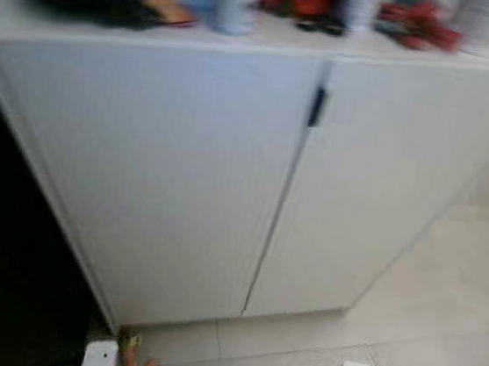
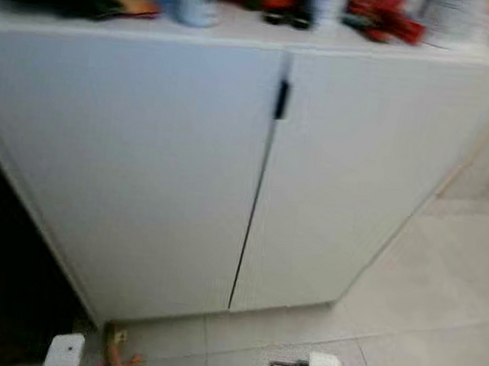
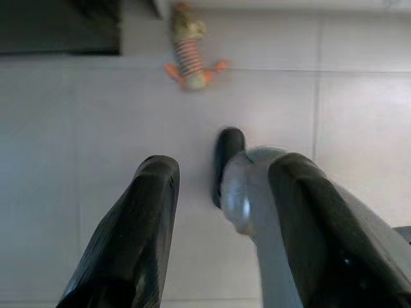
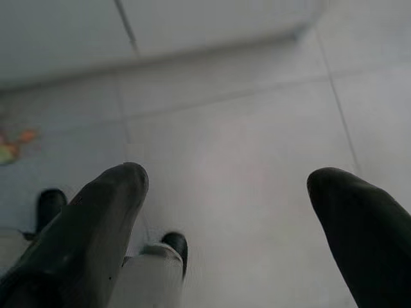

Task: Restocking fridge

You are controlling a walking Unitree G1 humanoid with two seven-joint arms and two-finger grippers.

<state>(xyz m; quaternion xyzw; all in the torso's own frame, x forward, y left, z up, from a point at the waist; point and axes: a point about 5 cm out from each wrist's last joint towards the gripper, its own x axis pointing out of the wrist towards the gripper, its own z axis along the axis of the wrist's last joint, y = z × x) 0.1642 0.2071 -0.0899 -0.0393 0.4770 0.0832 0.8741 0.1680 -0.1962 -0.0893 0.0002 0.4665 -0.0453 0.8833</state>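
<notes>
The left gripper [image 3: 221, 192] hangs with fingers parted over pale floor tiles [image 3: 77, 128], near an orange striped toy [image 3: 190, 48]

Both my arms hang down: my left gripper [image 3: 221, 186] and right gripper [image 4: 228, 199] have fingers spread apart, holding nothing.

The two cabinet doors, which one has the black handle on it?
The right-hand door: the black handle sits at its upper inner edge. The left-hand door is plain.
</notes>
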